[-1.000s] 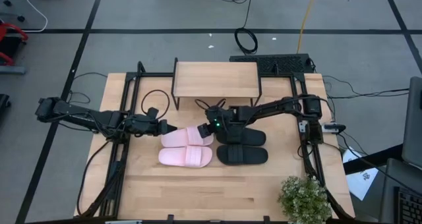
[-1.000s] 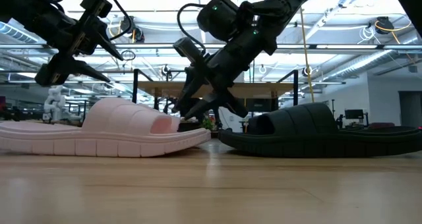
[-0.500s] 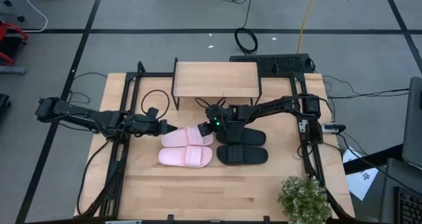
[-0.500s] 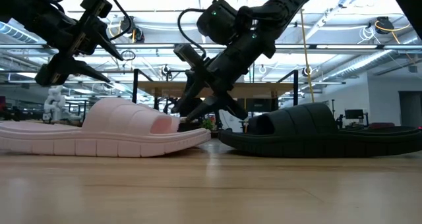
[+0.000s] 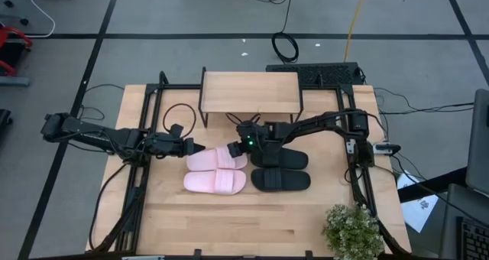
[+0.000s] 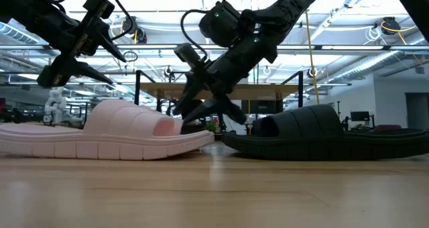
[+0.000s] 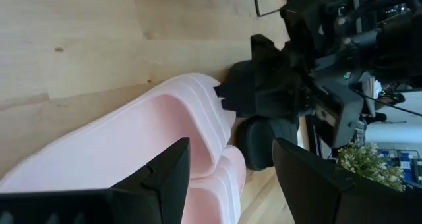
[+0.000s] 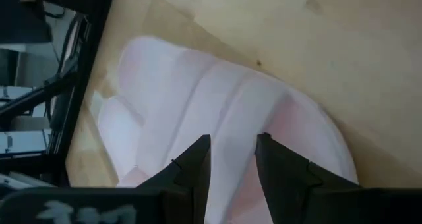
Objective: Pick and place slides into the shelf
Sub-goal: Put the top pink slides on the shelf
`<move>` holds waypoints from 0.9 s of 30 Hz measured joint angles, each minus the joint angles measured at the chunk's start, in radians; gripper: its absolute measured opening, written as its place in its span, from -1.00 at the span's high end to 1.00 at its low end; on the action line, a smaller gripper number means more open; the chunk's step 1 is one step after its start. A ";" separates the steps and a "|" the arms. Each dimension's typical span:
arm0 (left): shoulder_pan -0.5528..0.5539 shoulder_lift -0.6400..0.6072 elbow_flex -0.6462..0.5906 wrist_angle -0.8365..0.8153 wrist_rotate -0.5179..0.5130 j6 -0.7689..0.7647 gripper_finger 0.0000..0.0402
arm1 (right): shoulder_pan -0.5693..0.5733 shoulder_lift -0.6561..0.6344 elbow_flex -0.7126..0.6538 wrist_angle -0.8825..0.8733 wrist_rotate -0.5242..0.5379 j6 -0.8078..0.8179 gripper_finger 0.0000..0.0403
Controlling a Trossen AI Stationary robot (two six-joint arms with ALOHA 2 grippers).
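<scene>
Two pale pink slides lie flat side by side at mid-table, the far one (image 5: 214, 160) and the near one (image 5: 215, 182). To their right lie two black slides (image 5: 281, 180), (image 5: 284, 159). The shelf (image 5: 250, 92) stands on its legs by the far edge, with nothing on its top. My left gripper (image 5: 194, 149) is open and hovers above the far pink slide's left end (image 7: 132, 145), with its fingers wide apart. My right gripper (image 5: 238, 150) is open with a narrow gap and points down over that slide's strap (image 8: 227, 112). My right gripper (image 8: 232, 151) comes slanting down from the table's right over the far pink slide's strap (image 8: 231, 128). Whether its fingertips (image 6: 184, 110) touch the strap, I cannot tell. My left gripper touches nothing.
A potted plant (image 5: 351, 229) stands at the table's near right corner. A black cable loop (image 5: 179, 115) lies left of the shelf. A keyboard (image 5: 317, 73) sits behind the far edge. Bare wood stretches along the near side (image 5: 244, 222).
My right gripper has edged a little toward the table's left over the far pink slide. The slides have kept still.
</scene>
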 joint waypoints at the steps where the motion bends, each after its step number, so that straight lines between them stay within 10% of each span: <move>1: 0.000 0.000 0.000 0.000 -0.001 0.000 -0.04 | 0.000 0.005 0.000 0.002 -0.007 0.006 0.46; 27: 0.000 0.000 0.000 -0.001 -0.014 0.002 -0.04 | 0.000 0.041 -0.002 0.147 -0.076 0.048 0.46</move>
